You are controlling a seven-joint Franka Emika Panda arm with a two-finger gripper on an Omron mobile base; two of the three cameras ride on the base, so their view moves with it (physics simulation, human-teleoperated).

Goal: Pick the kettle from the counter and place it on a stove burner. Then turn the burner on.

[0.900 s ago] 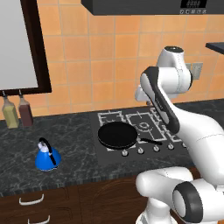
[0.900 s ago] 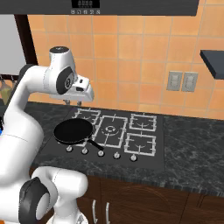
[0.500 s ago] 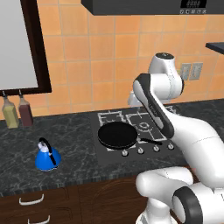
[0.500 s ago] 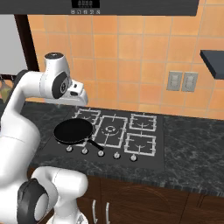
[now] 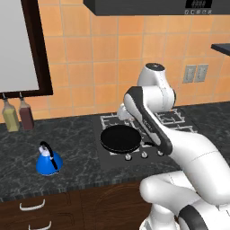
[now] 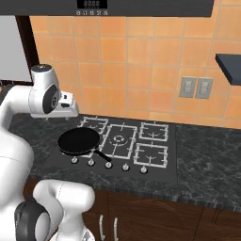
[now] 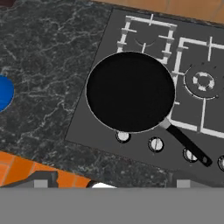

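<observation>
Nearest me, brown drawers (image 5: 54, 206) with white handles run under the bench (image 5: 27, 152), a dark marbled slab. The kettle (image 5: 48, 160) stands upright on it towards the front edge, well left of the cooktop (image 6: 155, 172) and apart from everything else; in the hand view its blue body (image 7: 5, 93) shows at the left edge. A row of knobs (image 6: 108, 165) lines the cooktop's front. Just behind them a black pan (image 5: 119, 139) sits on the front left burner (image 6: 80, 141), its handle (image 7: 187, 145) pointing towards the knobs. The centre burner (image 6: 118, 139) beside the pan is bare, as are the grates to the right. The arm's hand hangs above the cooktop's left rear, over the pan; the tool's fingers are hidden, so I cannot tell how far open it is, nor see anything in it. Farther back, at the tiled wall, two bottles (image 5: 18, 117) stand on the bench to the left.
</observation>
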